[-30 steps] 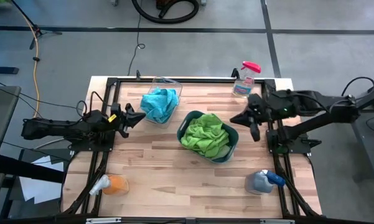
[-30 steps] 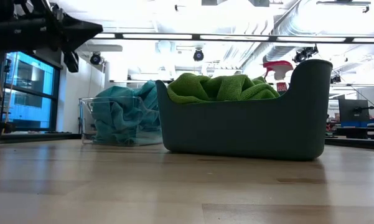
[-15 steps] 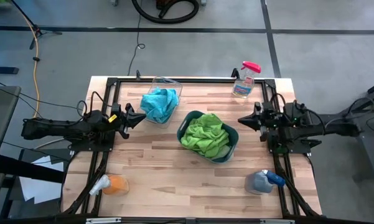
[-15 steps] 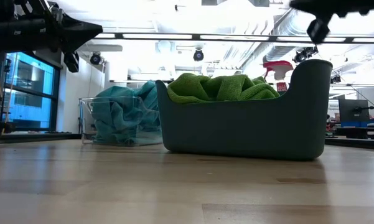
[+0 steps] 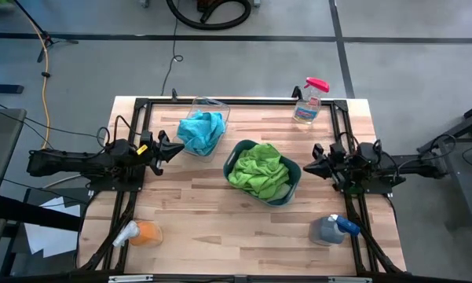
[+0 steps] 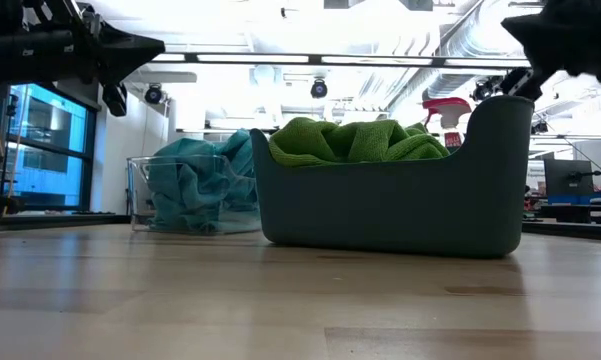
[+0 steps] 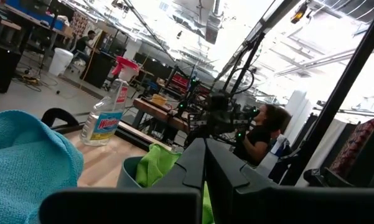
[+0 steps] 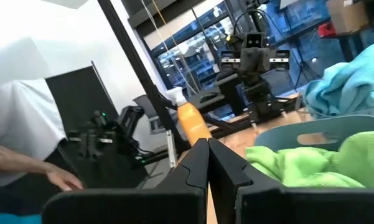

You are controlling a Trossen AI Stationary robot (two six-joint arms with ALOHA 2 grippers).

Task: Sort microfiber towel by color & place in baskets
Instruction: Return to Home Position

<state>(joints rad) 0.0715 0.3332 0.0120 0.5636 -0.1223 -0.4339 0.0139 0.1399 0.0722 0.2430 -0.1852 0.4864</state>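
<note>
Teal-grey basket, long axis diagonal

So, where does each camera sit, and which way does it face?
High view: above the table, looking straight down; both arms show, left gripper and right gripper.
Low view: at table-top height, facing the dark basket and room; both arms' ends show.
Left wrist view: on the left arm, facing the right arm; own shut fingers show.
Right wrist view: on the right arm, facing the left arm; own shut fingers show.
Shared: both wrist views see the green towels.
</note>
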